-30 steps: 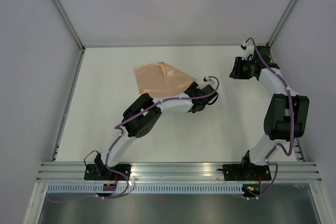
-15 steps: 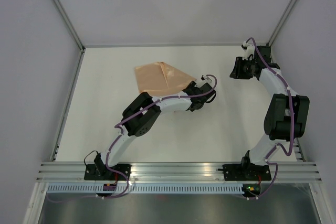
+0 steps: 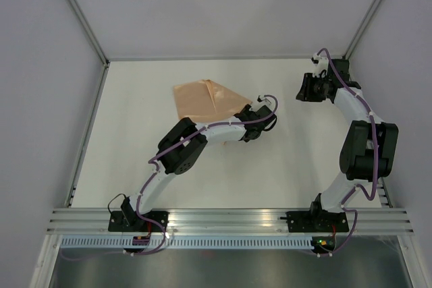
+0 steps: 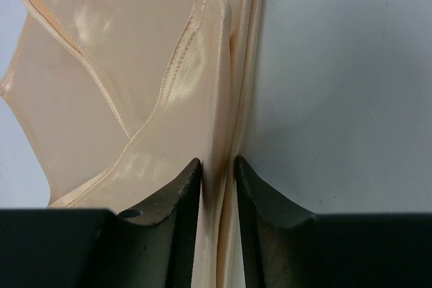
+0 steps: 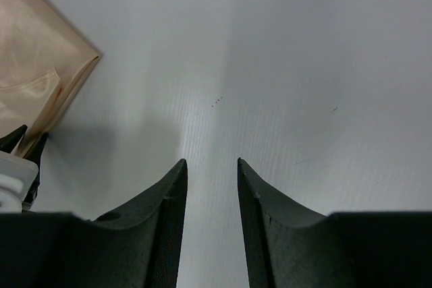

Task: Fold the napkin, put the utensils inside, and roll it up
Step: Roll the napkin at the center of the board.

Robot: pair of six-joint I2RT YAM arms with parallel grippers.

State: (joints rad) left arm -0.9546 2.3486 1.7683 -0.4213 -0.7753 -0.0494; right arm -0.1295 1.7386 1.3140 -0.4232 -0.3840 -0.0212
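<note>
While gripping at the edge, treat the peach-orange cloth napkin (image 4: 135, 52) as limp, light and slick: glossy weave, likely to slide layer over layer and sag once lifted. Lies flat on the white counter (image 4: 351, 65), folded over in several loose layers, spreading ahead and to the left of the left tool (image 4: 217, 163). Left tool narrow, fingers (image 4: 179, 207) either side of the doubled right-hand edge with cloth filling the gap, so apparently clamped on it. Best held right there, through every layer; pull low and slowly to avoid skewing the stack. As for the right tool (image 5: 211, 163): partly open, holding nothing, above the counter; napkin corner well ahead to its left.
</note>
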